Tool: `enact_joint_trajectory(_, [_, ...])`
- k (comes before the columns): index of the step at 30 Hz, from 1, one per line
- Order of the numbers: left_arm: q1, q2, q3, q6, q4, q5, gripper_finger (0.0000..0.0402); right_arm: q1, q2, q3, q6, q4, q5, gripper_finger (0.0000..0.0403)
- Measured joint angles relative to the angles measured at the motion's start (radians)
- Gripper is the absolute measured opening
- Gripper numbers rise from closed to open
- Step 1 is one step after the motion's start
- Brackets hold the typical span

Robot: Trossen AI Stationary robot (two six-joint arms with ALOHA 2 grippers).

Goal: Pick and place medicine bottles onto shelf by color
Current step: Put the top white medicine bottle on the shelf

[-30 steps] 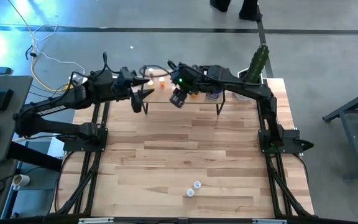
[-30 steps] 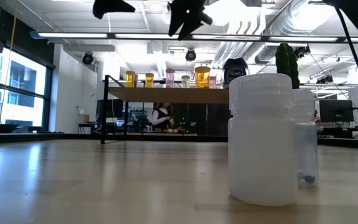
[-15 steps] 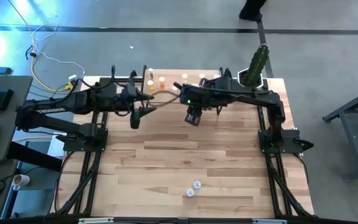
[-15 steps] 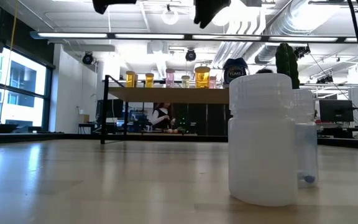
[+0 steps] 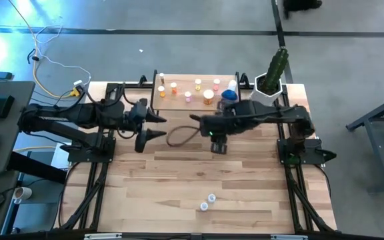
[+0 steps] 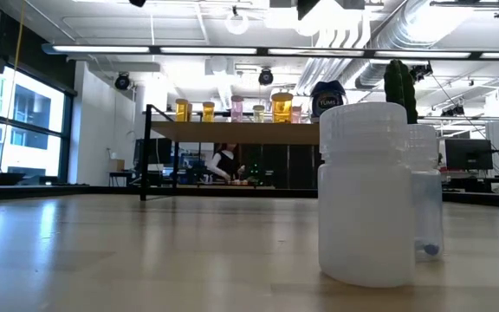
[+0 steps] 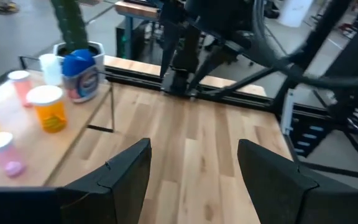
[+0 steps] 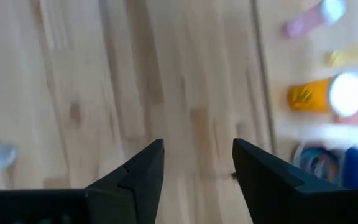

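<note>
Orange bottle (image 7: 50, 107), pink bottle (image 7: 4, 152), blue jar (image 7: 81, 73) on the pale wood shelf (image 5: 179, 103); green cactus (image 5: 276, 67), two whitish bottles (image 5: 207, 202).

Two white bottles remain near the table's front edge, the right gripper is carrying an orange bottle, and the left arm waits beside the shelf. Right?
Not quite: the right gripper carries nothing. The right wrist view shows bare tabletop between its open fingers. The two white bottles and the left gripper beside the shelf are as stated.

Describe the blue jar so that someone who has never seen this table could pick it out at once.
At the table's far edge stands the low wooden shelf on black legs, with a potted cactus just off its right end. The blue jar sits at that right end of the shelf. It is the only blue, squat, wide container; its neighbours are slim orange, pink and yellowish bottles.
</note>
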Motion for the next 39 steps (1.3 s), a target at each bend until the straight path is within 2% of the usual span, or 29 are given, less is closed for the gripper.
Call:
enact_joint_trajectory(4, [-0.041, 0.0, 0.0, -0.002, 0.0, 0.0, 0.0227, 0.047, -0.119, -0.211, 0.057, 0.052, -0.006, 0.0173])
enact_joint_trajectory(9, [-0.077, 0.0, 0.0, -0.028, 0.0, -0.001, 0.0227, 0.111, -0.283, -0.442, 0.096, 0.275, -0.077, 0.0172])
enact_joint_trajectory(19, [-0.113, 0.0, 0.0, -0.221, -0.001, -0.008, 0.0227, 0.234, -0.499, -0.725, 0.206, 0.5, -0.114, 0.0172])
enact_joint_trajectory(28, [-0.17, 0.005, 0.0, -0.333, -0.021, -0.058, 0.0227, 0.282, -0.531, -0.906, 0.24, 0.636, -0.137, 0.0177])
enact_joint_trajectory(36, [-0.221, 0.005, 0.0, -0.372, -0.087, -0.125, 0.0227, 0.313, -0.53, -1.037, 0.172, 0.81, -0.204, 0.0206])
enact_joint_trajectory(39, [-0.235, 0.005, 0.0, -0.398, -0.087, -0.148, 0.0227, 0.327, -0.53, -1.081, 0.124, 0.932, -0.219, 0.0208])
